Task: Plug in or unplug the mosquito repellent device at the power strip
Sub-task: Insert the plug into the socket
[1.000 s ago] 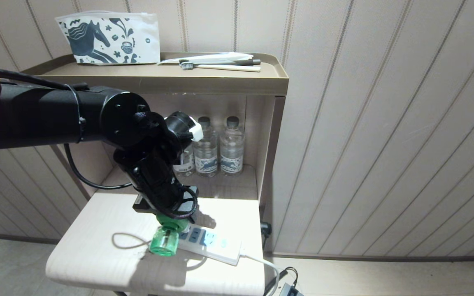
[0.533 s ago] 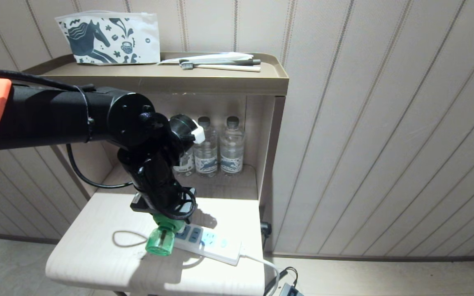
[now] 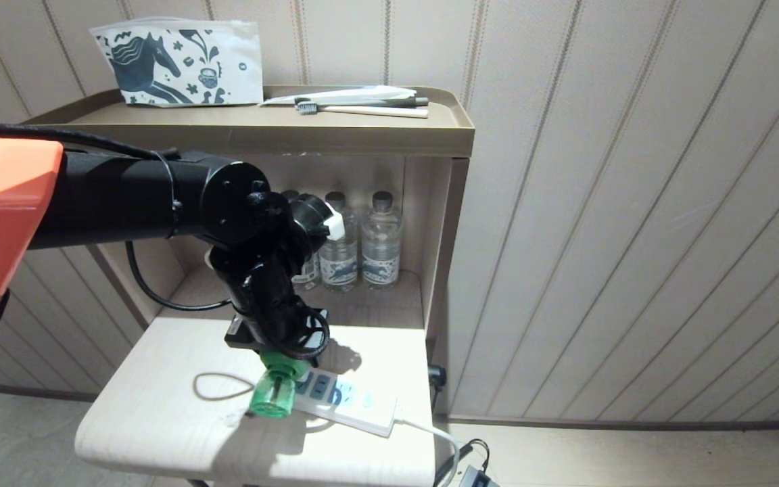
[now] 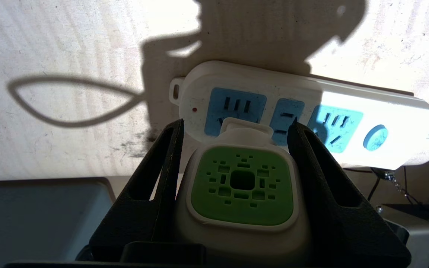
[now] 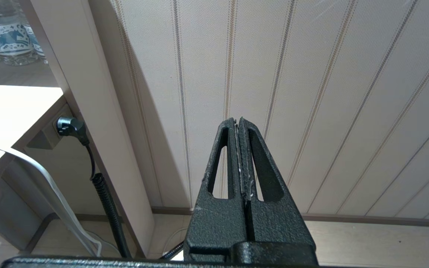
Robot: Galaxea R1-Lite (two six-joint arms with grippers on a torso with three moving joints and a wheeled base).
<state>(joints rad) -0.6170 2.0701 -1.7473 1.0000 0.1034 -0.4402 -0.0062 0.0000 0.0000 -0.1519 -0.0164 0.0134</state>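
Observation:
My left gripper (image 3: 281,365) points down over the pale table (image 3: 153,412), shut on the white head of the mosquito repellent device (image 3: 273,396); its green bottle juts toward the table's front. In the left wrist view the black fingers (image 4: 162,163) clamp both sides of the mosquito repellent device (image 4: 242,186), green vented face up. Its white plug end lies over the first blue socket panel of the power strip (image 4: 348,111); the prongs are hidden. The power strip (image 3: 356,406) lies flat on the table. My right gripper (image 5: 238,120) is shut and empty, facing the wall, outside the head view.
Clear water bottles (image 3: 381,243) stand in the niche behind the table. A horse-print pouch (image 3: 180,64) and toothbrushes (image 3: 362,107) lie on the brown shelf (image 3: 335,138) above. The strip's white cord (image 3: 430,429) runs off the table's right edge. A black plug (image 5: 69,126) sits beside the cabinet.
The left forearm has slid further right into view. The held device swung slightly left, then back right against the strip's left end. The grip is unchanged.

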